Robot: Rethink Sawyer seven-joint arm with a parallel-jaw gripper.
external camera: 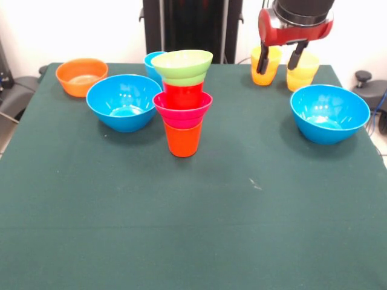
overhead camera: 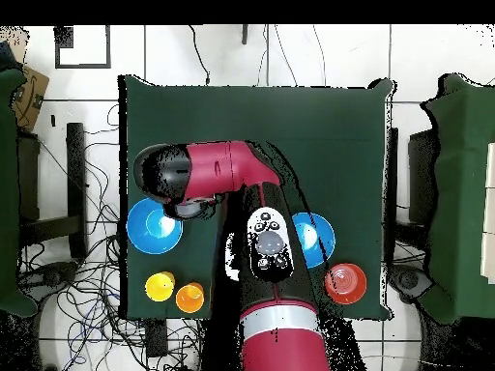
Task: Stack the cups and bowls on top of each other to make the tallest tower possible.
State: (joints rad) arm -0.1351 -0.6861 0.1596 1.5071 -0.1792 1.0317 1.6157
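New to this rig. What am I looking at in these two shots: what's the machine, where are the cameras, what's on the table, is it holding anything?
It is a red and black robot arm with a two-finger gripper. One camera faces the robot across the green table; the other looks straight down, where the arm hides much of the table. On the table: a tower built from an orange cup, pink-red bowl, red cup and lime-green bowl, bottom to top. Around it sit two large blue bowls, an orange bowl, a light blue cup and two yellowish cups. The gripper hangs open near those cups, holding nothing.
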